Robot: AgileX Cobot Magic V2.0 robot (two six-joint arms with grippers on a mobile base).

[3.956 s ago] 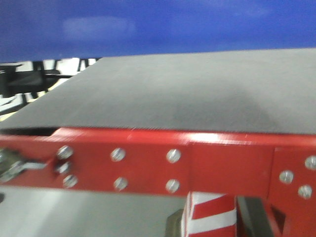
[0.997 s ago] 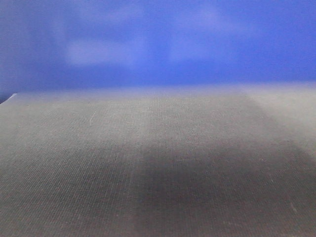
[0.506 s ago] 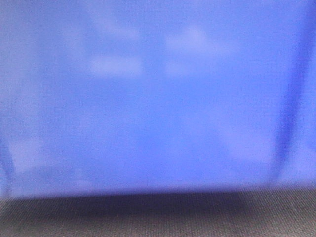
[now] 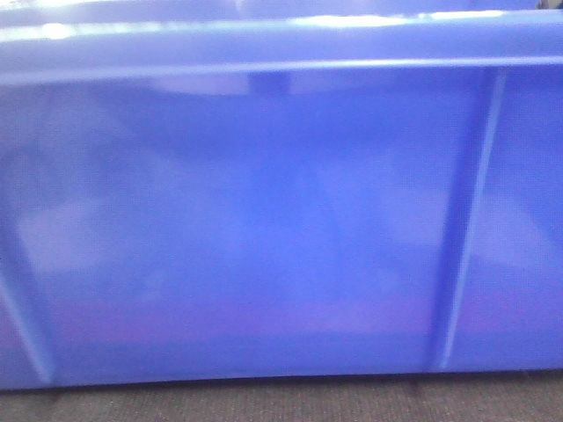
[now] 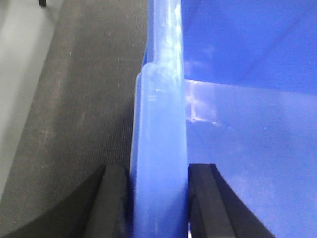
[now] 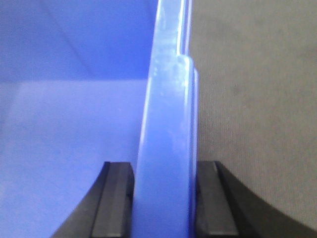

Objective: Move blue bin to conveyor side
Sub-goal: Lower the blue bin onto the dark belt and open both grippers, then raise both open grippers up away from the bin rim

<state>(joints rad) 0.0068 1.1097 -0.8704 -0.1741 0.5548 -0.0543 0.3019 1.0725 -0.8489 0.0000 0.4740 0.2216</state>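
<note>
Now both tools (image 5: 157, 198) (image 6: 163, 198) pinch blue bin (image 4: 264, 220) rims; conveyor (image 5: 84, 114) outside.

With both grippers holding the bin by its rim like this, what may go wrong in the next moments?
1. The left gripper and right gripper each pinch only the glossy rim of the blue bin; a smooth rim may slip between the pads.
2. The grips are on opposite walls, so uneven arm motion could twist or tilt the bin.
3. The bin's bottom edge sits at the conveyor; dragging on the textured belt may jerk the grip.

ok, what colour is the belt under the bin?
Dark grey, finely woven conveyor; left wrist view shows it best.
</note>
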